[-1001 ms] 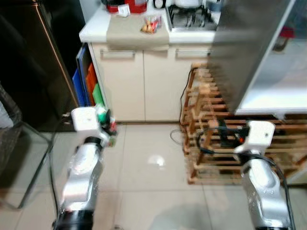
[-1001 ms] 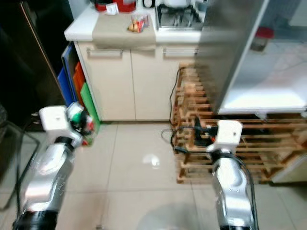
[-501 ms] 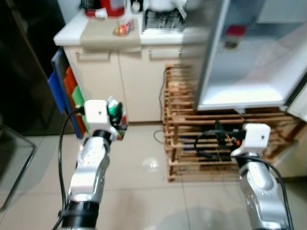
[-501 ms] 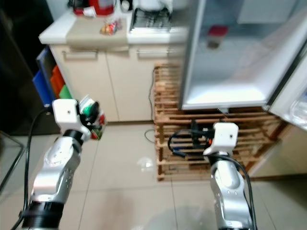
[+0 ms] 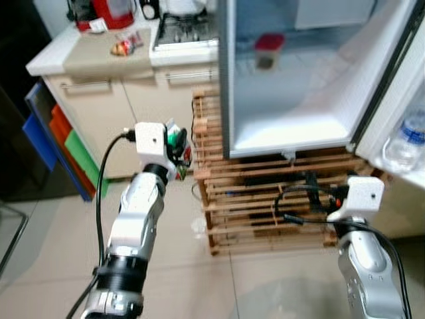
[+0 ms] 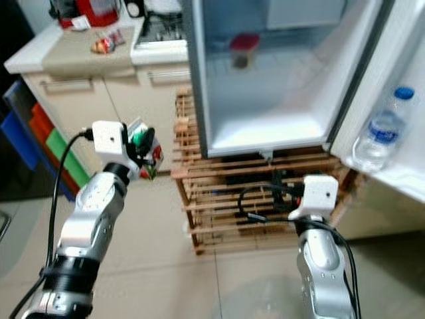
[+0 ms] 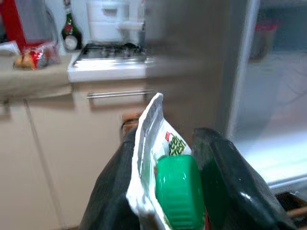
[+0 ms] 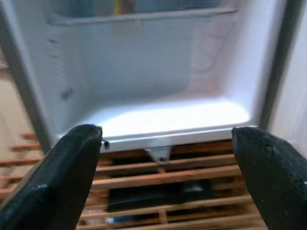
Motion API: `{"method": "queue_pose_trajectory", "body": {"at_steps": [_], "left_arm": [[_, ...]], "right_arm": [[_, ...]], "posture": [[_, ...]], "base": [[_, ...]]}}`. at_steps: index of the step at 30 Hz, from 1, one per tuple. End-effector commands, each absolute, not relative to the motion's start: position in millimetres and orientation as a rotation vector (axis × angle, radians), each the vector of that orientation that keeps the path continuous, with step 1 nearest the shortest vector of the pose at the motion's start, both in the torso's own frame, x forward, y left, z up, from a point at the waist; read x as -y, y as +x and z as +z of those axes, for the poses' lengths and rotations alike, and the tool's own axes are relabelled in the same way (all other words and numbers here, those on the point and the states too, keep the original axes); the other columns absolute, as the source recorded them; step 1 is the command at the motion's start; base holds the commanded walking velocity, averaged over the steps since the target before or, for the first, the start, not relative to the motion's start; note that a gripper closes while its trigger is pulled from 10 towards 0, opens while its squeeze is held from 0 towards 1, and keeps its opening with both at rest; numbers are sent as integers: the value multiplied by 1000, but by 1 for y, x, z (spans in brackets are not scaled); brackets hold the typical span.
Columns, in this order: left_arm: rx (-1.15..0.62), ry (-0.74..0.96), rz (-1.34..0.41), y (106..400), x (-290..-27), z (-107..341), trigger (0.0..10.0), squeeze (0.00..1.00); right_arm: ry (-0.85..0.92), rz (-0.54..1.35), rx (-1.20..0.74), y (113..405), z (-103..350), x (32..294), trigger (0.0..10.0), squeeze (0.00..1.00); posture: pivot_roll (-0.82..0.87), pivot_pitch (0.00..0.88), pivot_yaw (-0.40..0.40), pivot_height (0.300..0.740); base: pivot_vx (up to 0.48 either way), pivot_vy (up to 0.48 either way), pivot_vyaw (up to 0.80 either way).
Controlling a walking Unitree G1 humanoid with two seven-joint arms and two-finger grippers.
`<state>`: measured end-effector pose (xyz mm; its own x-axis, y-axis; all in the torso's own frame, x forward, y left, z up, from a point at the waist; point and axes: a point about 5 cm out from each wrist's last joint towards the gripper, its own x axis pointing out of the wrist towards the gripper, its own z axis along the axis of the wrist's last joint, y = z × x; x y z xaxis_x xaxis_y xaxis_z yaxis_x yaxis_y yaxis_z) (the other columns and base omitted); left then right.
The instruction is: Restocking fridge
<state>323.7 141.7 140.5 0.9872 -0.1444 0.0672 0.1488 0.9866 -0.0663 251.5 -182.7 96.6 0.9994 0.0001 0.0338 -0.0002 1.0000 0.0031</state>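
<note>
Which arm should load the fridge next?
Left, I think: the left pincer is shut on the green-capped carton, raised beside the open fridge. The right pincer is open, empty.

Fridge shelf (image 5: pixel 292 136) bears, seemingly, a red-lidded jar (image 5: pixel 267 50); door shelf (image 6: pixel 406 174) a water bottle (image 6: pixel 381 129).

Illumination is uneven. The fridge interior floor (image 5: pixel 292 136) glares white, near overexposure. Head views are softly blurred throughout. In the left wrist view, the fridge wall (image 7: pixel 192 67) is smeared and the background unfocused.
</note>
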Motion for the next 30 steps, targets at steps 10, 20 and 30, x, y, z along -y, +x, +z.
{"method": "queue_pose_trajectory", "body": {"at_steps": [10, 20, 30], "left_arm": [[85, -78, -160, 328, -134, 146, 10000, 0], [96, -60, -177, 334, -130, 150, 10000, 0], [94, -60, -260, 345, -111, 153, 10000, 0]], "right_arm": [[-18, -9, 49, 251, 101, 189, 10000, 0], [-8, 68, 37, 246, 99, 180, 10000, 0], [-33, 137, -9, 226, 93, 183, 10000, 0]], "posture": [[-172, 0, 102, 740], [-176, 0, 104, 740], [-214, 0, 116, 740]], "base": [[273, -392, 0], [69, -66, 0], [0, 0, 0]]}}
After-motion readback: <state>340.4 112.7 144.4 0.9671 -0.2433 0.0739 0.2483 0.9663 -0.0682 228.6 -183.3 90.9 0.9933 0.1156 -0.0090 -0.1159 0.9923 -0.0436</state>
